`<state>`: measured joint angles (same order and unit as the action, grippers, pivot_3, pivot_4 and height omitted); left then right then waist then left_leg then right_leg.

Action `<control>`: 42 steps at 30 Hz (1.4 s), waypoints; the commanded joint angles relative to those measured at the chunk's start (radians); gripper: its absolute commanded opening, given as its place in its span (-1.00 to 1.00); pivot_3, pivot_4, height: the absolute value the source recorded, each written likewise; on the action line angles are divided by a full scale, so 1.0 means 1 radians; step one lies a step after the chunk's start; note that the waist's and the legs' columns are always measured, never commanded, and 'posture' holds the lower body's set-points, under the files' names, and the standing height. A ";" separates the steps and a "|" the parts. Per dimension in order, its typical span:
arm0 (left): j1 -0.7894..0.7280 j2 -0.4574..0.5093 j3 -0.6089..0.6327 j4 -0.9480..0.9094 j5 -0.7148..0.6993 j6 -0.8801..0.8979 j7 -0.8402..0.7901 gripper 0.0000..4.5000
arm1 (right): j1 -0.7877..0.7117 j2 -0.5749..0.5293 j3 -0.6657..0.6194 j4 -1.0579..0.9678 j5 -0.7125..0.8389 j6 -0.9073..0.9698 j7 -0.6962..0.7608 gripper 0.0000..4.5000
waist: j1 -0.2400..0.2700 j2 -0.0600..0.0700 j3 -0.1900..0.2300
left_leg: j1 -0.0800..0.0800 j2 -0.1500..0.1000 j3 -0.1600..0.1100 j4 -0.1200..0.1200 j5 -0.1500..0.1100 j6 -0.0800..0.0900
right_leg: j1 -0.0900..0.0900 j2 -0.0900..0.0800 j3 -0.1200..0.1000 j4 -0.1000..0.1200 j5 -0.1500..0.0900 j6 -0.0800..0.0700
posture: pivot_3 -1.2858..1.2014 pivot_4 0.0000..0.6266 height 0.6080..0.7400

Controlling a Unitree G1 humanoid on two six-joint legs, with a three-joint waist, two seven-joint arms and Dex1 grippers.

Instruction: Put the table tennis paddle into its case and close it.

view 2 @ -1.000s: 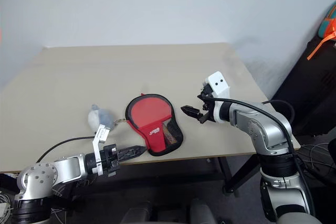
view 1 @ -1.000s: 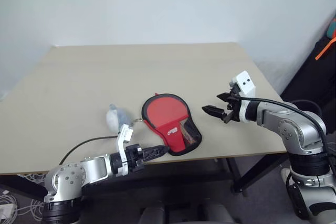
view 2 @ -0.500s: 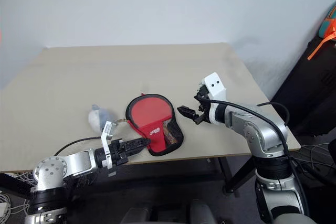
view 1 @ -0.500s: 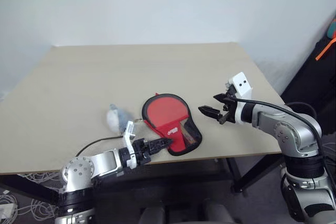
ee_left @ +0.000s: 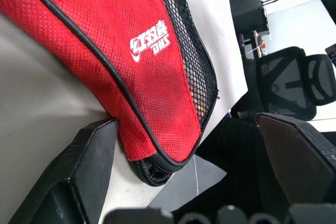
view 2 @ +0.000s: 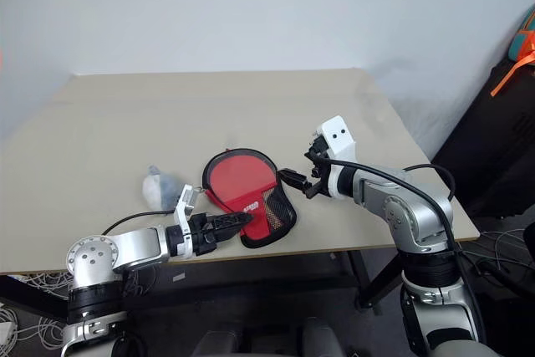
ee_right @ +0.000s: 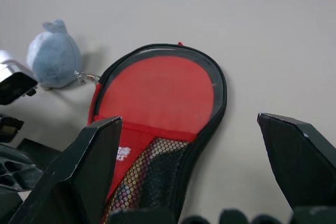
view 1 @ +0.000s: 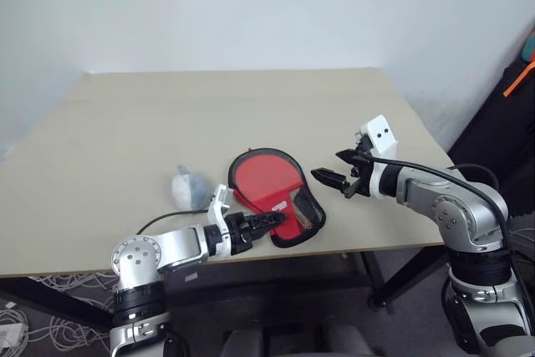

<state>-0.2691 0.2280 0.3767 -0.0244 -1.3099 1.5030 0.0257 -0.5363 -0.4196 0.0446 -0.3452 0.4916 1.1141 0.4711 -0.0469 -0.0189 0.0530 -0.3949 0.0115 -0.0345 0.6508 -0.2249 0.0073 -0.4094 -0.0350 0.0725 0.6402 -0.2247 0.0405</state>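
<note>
Reaching in from the counter's (view 1: 117, 114) near edge, the left tool (view 1: 266, 221) has its fingers spread wide around the narrow mesh end of the case (view 1: 276, 194), one finger (ee_left: 84, 166) touching its black-edged rim, nothing gripped. The right tool (view 1: 333, 180) hovers wide open and empty just beside the case's far side. The case lies flat, red side up, near the front edge; a small fluffy grey ball (view 1: 185, 186) sits beside it, joined by a short chain.
</note>
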 commanded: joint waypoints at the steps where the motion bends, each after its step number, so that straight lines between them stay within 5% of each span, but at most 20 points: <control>1: -0.024 0.031 0.013 -0.004 -0.067 0.046 0.024 0.98 | -0.026 0.002 -0.023 -0.029 0.011 -0.002 -0.010 1.00 | 0.000 0.000 0.000 | 0.000 0.000 0.000 0.000 0.000 0.000 | 0.000 0.000 0.000 0.000 0.000 0.000 | 0.03 -1.00 0.99; 10: 0.007 0.146 0.003 0.018 -0.196 0.079 0.074 0.98 | -0.022 0.012 -0.024 -0.034 0.013 -0.001 -0.023 1.00 | 0.000 0.000 0.000 | 0.000 0.000 0.000 -0.001 0.000 0.000 | -0.001 0.000 0.000 0.000 -0.001 -0.001 | 0.03 -1.00 0.99; 20: 0.029 0.083 -0.108 0.020 -0.358 -0.078 0.264 0.98 | -0.011 0.033 -0.020 -0.055 0.017 0.005 -0.042 1.00 | 0.002 0.000 0.000 | 0.000 0.000 0.000 -0.001 0.000 0.000 | -0.001 -0.001 0.000 0.000 -0.001 -0.002 | 0.03 -1.00 0.99; 35: 0.006 0.173 -0.300 0.049 -0.642 -0.350 0.615 0.98 | -0.012 0.052 -0.012 -0.058 0.019 0.009 -0.065 1.00 | 0.002 0.000 0.000 | 0.000 -0.001 0.000 -0.001 0.000 0.000 | 0.000 -0.001 0.000 -0.001 -0.001 -0.002 | 0.03 -1.00 0.99; 42: -0.011 0.139 -0.315 0.061 -0.662 -0.406 0.677 0.98 | -0.016 0.059 -0.011 -0.057 0.018 0.008 -0.073 1.00 | 0.002 0.001 0.000 | 0.000 -0.001 0.000 -0.001 0.000 -0.001 | 0.000 -0.001 0.000 -0.001 -0.001 -0.002 | 0.03 -1.00 0.99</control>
<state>-0.2655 0.3749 0.0597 0.0227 -1.9772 1.1282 0.6791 -0.5358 -0.3670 0.0495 -0.3692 0.5023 1.1317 0.4043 -0.0446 -0.0181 0.0526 -0.3945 0.0106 -0.0346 0.6498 -0.2247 0.0063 -0.4090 -0.0362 0.0724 0.6390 -0.2257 0.0385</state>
